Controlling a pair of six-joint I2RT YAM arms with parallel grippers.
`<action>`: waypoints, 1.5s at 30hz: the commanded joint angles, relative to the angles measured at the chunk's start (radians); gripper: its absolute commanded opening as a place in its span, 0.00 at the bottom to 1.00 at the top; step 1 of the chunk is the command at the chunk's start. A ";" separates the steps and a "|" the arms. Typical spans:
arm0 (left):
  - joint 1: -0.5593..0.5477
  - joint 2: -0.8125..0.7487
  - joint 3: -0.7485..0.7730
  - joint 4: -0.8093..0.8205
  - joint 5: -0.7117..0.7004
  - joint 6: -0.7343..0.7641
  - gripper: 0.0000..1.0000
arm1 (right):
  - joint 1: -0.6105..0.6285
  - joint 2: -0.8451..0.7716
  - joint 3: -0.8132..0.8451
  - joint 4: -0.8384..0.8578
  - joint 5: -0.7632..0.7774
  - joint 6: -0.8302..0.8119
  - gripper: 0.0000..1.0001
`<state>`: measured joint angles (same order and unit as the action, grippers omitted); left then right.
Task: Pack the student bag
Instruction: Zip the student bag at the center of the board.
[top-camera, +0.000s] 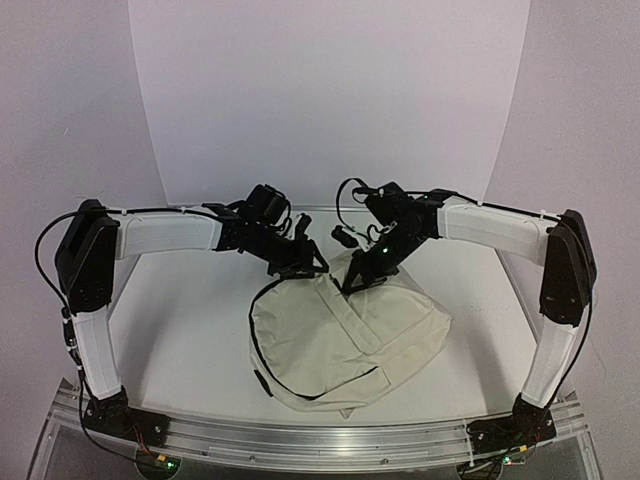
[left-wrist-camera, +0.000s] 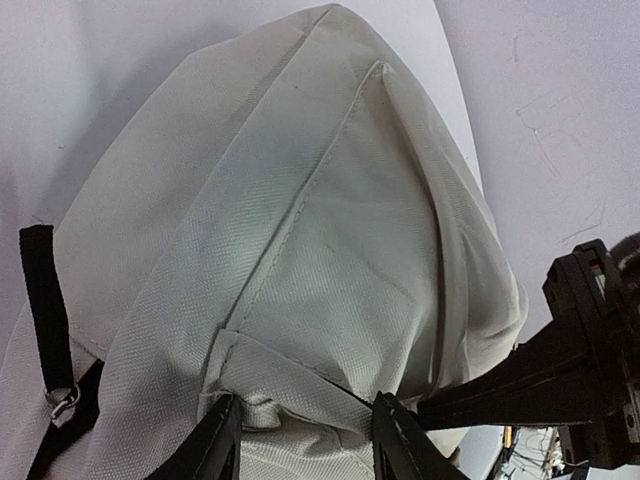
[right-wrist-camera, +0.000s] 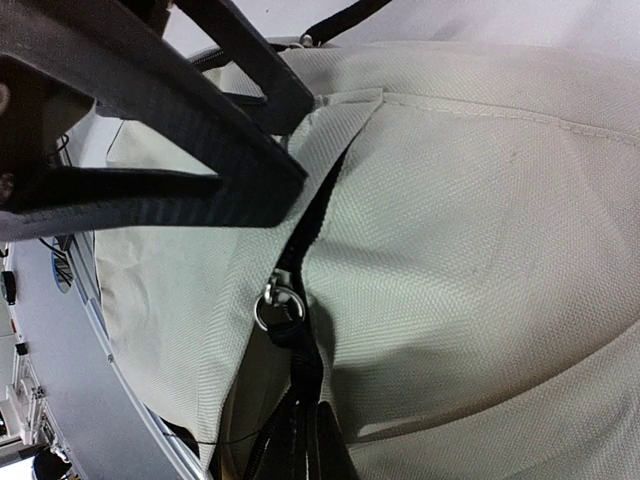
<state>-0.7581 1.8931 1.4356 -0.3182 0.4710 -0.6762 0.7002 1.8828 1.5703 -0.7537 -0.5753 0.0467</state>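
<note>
Lying at the middle of the plain white worktop (top-camera: 190, 330), the large cream fabric student bag (top-camera: 350, 340) has both tools at its 12 o'clock edge, probably to pull its mouth apart for packing. The left tool (left-wrist-camera: 305, 425) stands half-parted astride a fabric fold at 11 o'clock, not visibly pinching. The right tool (right-wrist-camera: 295, 170) is closed tight beside the black zip line (right-wrist-camera: 320, 210); whether it nips cloth I cannot tell. A curved white screen (top-camera: 330, 100) backs the worktop.
</note>
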 joint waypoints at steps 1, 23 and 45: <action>-0.032 0.082 0.097 -0.105 -0.030 0.072 0.44 | -0.002 0.008 0.010 -0.008 0.014 -0.020 0.00; -0.033 0.154 0.253 -0.393 -0.281 0.015 0.00 | -0.002 -0.115 -0.097 -0.088 0.000 -0.083 0.00; 0.102 0.048 0.107 -0.269 -0.251 -0.122 0.00 | -0.002 -0.344 -0.360 -0.279 -0.043 -0.272 0.00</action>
<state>-0.7516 1.9647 1.5752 -0.5053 0.3587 -0.7846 0.6964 1.6134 1.2536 -0.9054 -0.6346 -0.1573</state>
